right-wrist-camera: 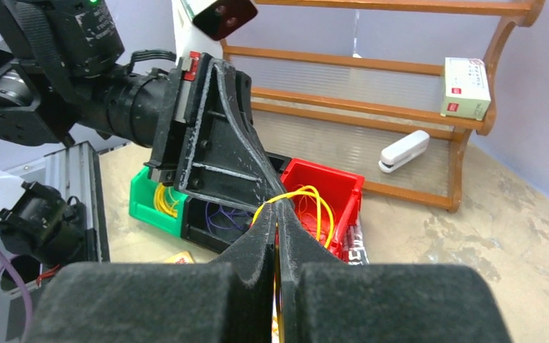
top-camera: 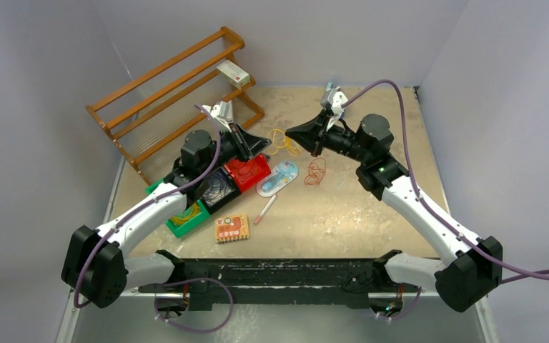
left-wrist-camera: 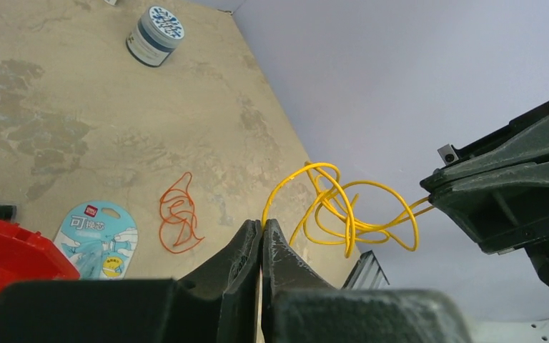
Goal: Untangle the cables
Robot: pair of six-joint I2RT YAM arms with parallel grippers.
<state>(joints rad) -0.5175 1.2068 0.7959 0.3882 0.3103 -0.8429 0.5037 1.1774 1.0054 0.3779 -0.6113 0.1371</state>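
Left tool [left-wrist-camera: 261,224] tight on yellow cable [left-wrist-camera: 343,225]

The light blue blister pack [left-wrist-camera: 94,239] lying on the worktop [left-wrist-camera: 57,107] carries large white Chinese characters that look like 可换芯. Above them sits a small red brand tag, its lettering too small to read. The white box [right-wrist-camera: 465,87] on the wooden rack [right-wrist-camera: 372,107] has small red brand tags and rows of fine print, none of it legible. The orange packet [top-camera: 231,228] near the worktop's front edge shows only blurred printing.
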